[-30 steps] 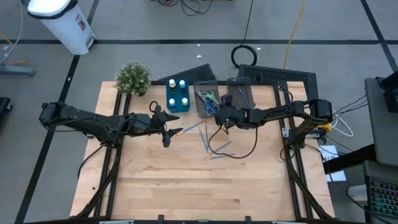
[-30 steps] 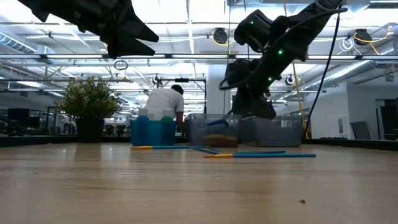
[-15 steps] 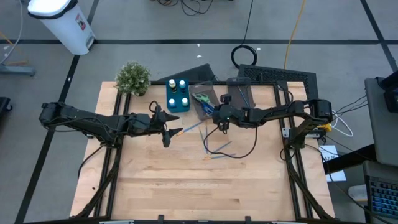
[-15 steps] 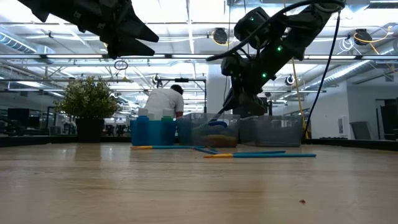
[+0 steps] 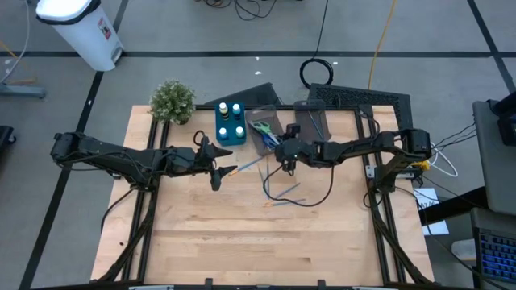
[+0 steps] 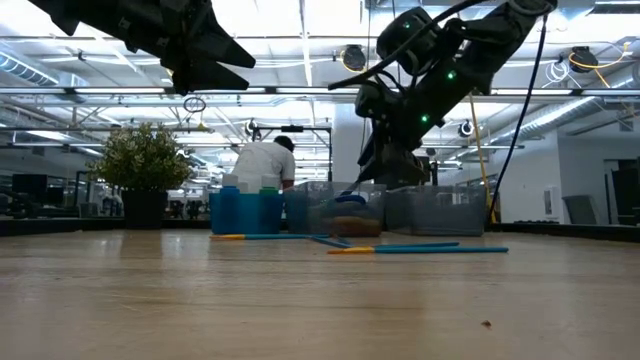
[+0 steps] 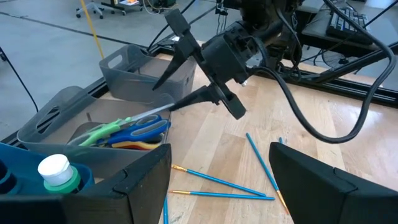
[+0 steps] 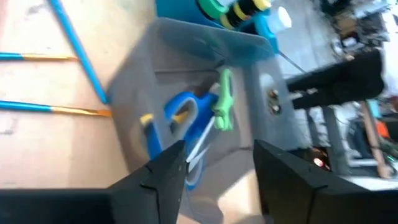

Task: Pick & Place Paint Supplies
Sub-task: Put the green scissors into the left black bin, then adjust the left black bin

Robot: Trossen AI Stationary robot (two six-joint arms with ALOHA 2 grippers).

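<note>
Right claw [image 5: 284, 154], fingers spread and empty, hovers beside the grey scissors bin [image 5: 267, 133]; judged next: descend onto thin blue brushes [image 5: 282, 190]; left claw is part open and empty.

A small green potted plant [image 5: 172, 101] stands at the table's upper left corner, a white waste bin [image 5: 81, 28] on the floor beyond it; a dark keyboard [image 5: 359, 97] lies lower right, and a person in white [image 6: 263, 165] sits in the background

scissors [image 8: 186, 127] blurred, bottle [image 7: 58, 172] partly hidden
</note>
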